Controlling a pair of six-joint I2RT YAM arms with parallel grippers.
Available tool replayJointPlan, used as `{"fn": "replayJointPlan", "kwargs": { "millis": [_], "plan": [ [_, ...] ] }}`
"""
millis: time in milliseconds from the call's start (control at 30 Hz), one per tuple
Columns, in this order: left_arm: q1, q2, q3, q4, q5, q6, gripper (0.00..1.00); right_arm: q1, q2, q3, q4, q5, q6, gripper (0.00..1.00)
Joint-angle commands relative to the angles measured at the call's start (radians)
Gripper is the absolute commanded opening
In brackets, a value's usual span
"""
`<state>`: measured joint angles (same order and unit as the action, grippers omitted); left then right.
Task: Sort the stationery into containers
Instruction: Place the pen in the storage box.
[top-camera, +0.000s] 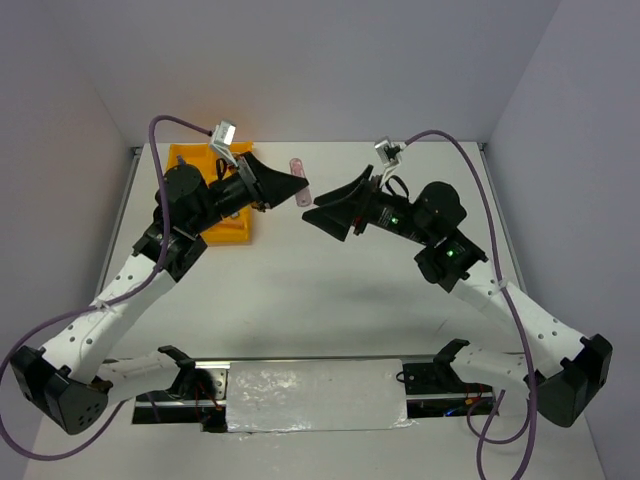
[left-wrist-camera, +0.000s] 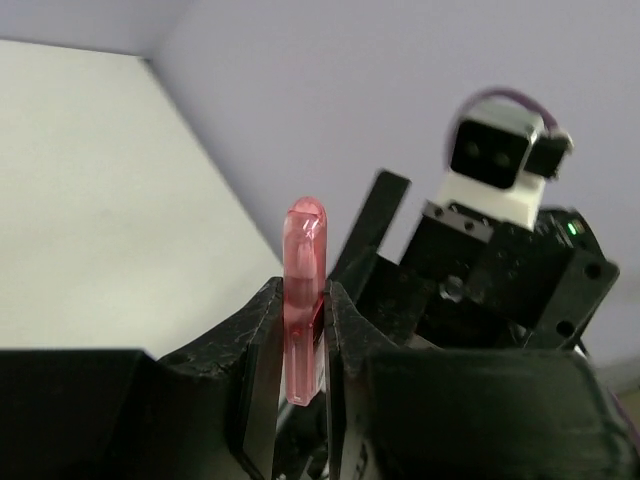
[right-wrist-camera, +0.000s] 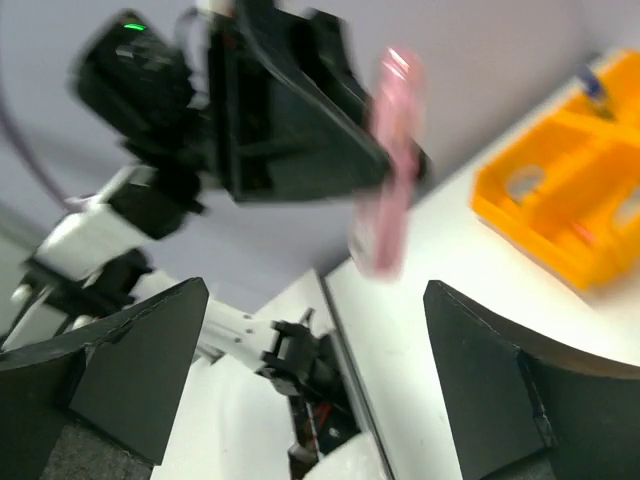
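Left gripper (left-wrist-camera: 300, 335): pinching pink piece (left-wrist-camera: 303, 270) by one half, roughly level, most of its length standing proud of the fingers, held in the air above the tabletop (top-camera: 300, 300). Right gripper (right-wrist-camera: 315, 320): spread wide, empty, facing the piece from just beside it. Tray (top-camera: 232, 234): far left of tabletop, partly under the left arm. Handling note: carriage to a compartment looks due. Keep the pinch firm, swing clear of the right gripper, and lower between the walls before release.
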<state>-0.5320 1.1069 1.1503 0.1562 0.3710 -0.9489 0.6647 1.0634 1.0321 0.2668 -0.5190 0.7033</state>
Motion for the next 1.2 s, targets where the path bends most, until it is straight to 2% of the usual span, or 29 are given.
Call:
{"fn": "replayJointPlan", "kwargs": {
  "millis": [0, 67, 133, 200, 300, 400, 433, 500, 733, 1033, 1067, 1100, 1133, 1167],
  "plan": [
    [0.062, -0.002, 0.04, -0.089, -0.098, -0.022, 0.0, -0.068, -0.031, -0.061, -0.093, 0.002, 0.01, 0.98],
    [0.102, 0.008, 0.052, -0.116, -0.125, -0.01, 0.0, -0.088, -0.042, -0.101, -0.123, 0.026, -0.005, 0.98],
    [0.13, 0.043, 0.11, -0.283, -0.24, 0.022, 0.0, -0.105, -0.06, -0.124, -0.199, 0.068, -0.039, 0.98],
    [0.162, 0.092, 0.153, -0.459, -0.297, 0.082, 0.0, -0.109, -0.071, -0.122, -0.314, 0.158, -0.073, 0.98],
    [0.222, 0.224, 0.226, -0.62, -0.42, 0.217, 0.0, -0.112, -0.097, -0.084, -0.449, 0.244, -0.112, 0.99],
    [0.285, 0.396, 0.297, -0.705, -0.509, 0.373, 0.0, -0.113, -0.128, -0.034, -0.556, 0.27, -0.163, 0.99],
    [0.287, 0.427, 0.311, -0.711, -0.564, 0.44, 0.0, -0.112, -0.144, -0.02, -0.58, 0.274, -0.177, 0.99],
    [0.308, 0.52, 0.359, -0.737, -0.586, 0.488, 0.0, -0.114, -0.16, 0.016, -0.644, 0.274, -0.208, 0.99],
    [0.326, 0.703, 0.437, -0.704, -0.618, 0.559, 0.0, -0.116, -0.221, 0.048, -0.719, 0.131, -0.222, 0.99],
    [0.357, 0.814, 0.473, -0.731, -0.685, 0.587, 0.0, -0.114, -0.267, 0.123, -0.82, 0.109, -0.264, 0.99],
    [0.36, 0.821, 0.471, -0.733, -0.701, 0.584, 0.11, -0.114, -0.266, 0.149, -0.842, 0.108, -0.277, 0.99],
    [0.36, 0.821, 0.471, -0.733, -0.701, 0.581, 0.11, -0.114, -0.266, 0.149, -0.842, 0.108, -0.277, 0.99],
    [0.362, 0.823, 0.471, -0.733, -0.693, 0.581, 0.15, -0.114, -0.264, 0.164, -0.851, 0.108, -0.286, 0.99],
    [0.363, 0.827, 0.473, -0.733, -0.693, 0.578, 0.29, -0.116, -0.264, 0.172, -0.853, 0.096, -0.292, 0.99]
  ]
}}
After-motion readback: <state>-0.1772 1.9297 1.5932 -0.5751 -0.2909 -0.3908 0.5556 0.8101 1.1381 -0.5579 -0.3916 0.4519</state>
